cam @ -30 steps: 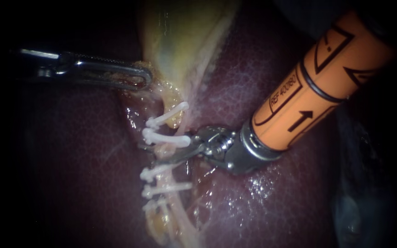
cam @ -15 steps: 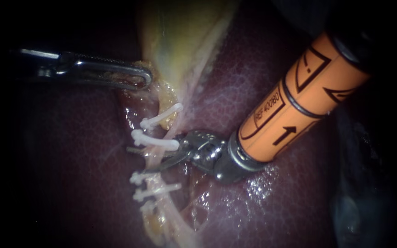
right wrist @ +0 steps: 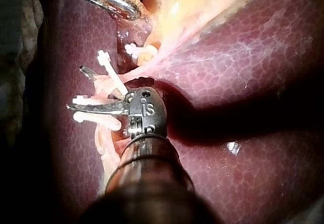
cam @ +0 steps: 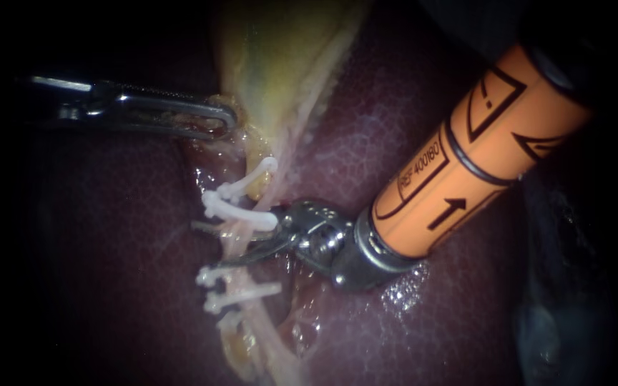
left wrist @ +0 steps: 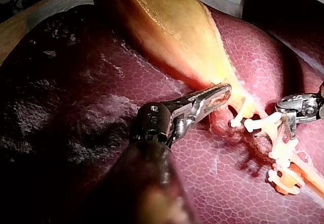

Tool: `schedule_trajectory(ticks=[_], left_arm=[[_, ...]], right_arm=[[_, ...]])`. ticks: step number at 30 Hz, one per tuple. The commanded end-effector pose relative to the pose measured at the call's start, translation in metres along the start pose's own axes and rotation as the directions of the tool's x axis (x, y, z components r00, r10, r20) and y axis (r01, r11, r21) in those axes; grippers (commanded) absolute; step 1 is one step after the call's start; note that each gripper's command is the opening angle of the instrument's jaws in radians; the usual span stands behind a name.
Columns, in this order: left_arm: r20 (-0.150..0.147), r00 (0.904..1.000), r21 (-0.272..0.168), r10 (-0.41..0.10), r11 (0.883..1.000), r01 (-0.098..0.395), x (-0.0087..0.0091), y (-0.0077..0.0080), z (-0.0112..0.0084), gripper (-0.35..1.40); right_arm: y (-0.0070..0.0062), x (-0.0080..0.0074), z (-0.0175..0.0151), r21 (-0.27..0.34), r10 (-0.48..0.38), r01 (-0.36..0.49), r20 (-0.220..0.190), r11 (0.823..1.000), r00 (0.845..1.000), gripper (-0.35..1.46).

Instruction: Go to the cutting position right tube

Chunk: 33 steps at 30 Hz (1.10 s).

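Nearest the lens: your right instrument, orange shaft in from the upper right, metal wrist low over wet liver. Its claw is open: two thin blades with a clear gap, gripping nothing.

The tube runs through that gap, crossing between both blades. It lies between the upper clips and the lower clips. Whether this is the right tube, the endoscope view doesn't settle, as the strands run close together here. The right wrist view agrees: blades spread, pale tube between them, a clip very close to the upper blade.

Judgement: you're at or very near the cutting position. Little travel left.

Beyond: your left instrument, in from the left, claw closed on the narrow end of the gallbladder, apparently holding it taut.

What could go wrong:
- The upper blade sits just beside, perhaps touching, the lowest of the upper clips. Close there and you may bite the clip or lever it off the tube.
- The blade tips reach past the tube toward the liver. Push deeper and they could nick the surface.
- If the tube isn't fully within the gap, closing would part only some of it.
- If the left claw slips, the tube goes slack and shifts between the blades.
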Motion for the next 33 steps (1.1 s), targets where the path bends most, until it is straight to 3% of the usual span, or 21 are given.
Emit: schedule_trajectory(ticks=[1,7,11,14,17,21,33], left_arm=[[0.0,1.0,0.001,0.0,1.0,0.0,0.0,0.0,0.0,-0.35],[0.0,1.0,0.001,0.0,1.0,0.0,0.0,0.0,0.0,-0.35],[0.0,1.0,0.001,0.0,1.0,0.0,0.0,0.0,0.0,-0.35],[0.0,1.0,0.001,0.0,1.0,0.0,0.0,0.0,0.0,-0.35],[0.0,1.0,0.001,0.0,1.0,0.0,0.0,0.0,0.0,-0.35],[0.0,1.0,0.001,0.0,1.0,0.0,0.0,0.0,0.0,-0.35],[0.0,1.0,0.001,-0.006,1.0,0.006,0.0,0.0,-0.0001,-0.35]], right_arm=[[0.0001,0.0,0.0,0.002,0.0,0.0,-0.006,1.0,1.0,1.26],[0.0006,-0.0004,0.0004,0.004,-0.027,0.027,-0.012,1.0,1.0,1.15],[0.0008,-0.0004,0.0004,0.003,-0.034,0.034,-0.006,0.999,0.999,0.88],[0.0008,-0.0005,0.0008,-0.025,-0.043,0.044,0.04,0.999,0.998,0.92],[0.0008,-0.0007,0.0011,-0.029,-0.043,0.045,0.049,0.999,0.998,1.02],[0.001,-0.0008,0.0013,-0.021,-0.04,0.041,0.03,0.999,0.999,1.14],[0.0018,-0.0008,0.0023,-0.044,-0.008,0.008,0.007,0.999,1.0,1.17]])
